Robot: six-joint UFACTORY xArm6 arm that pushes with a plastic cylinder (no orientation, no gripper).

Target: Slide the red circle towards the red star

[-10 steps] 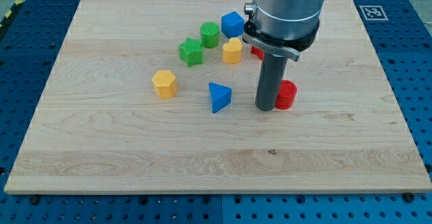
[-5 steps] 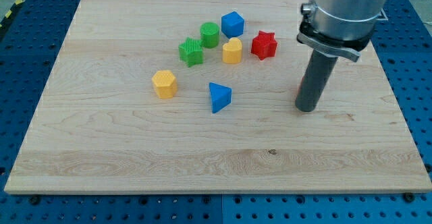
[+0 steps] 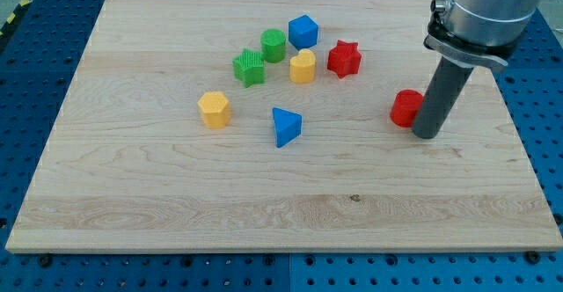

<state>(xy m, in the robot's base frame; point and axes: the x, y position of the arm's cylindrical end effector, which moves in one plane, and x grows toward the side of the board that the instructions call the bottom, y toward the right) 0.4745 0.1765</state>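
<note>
The red circle [image 3: 405, 107] lies on the wooden board at the view's right. The red star [image 3: 344, 59] lies up and to the left of it, a short gap away. My tip [image 3: 426, 135] rests on the board just right of the red circle, touching or nearly touching its right side. The dark rod rises from there to the grey arm at the view's top right.
Left of the red star lie a yellow heart-like block [image 3: 303, 66], a blue cube [image 3: 303, 31], a green cylinder [image 3: 274, 44] and a green star-like block [image 3: 249, 67]. A blue triangle [image 3: 285, 126] and a yellow hexagon [image 3: 214, 109] lie lower left.
My tip has moved from the left of the red circle to its right side. The red circle has shifted a little to the right and up. The red star is now uncovered.
</note>
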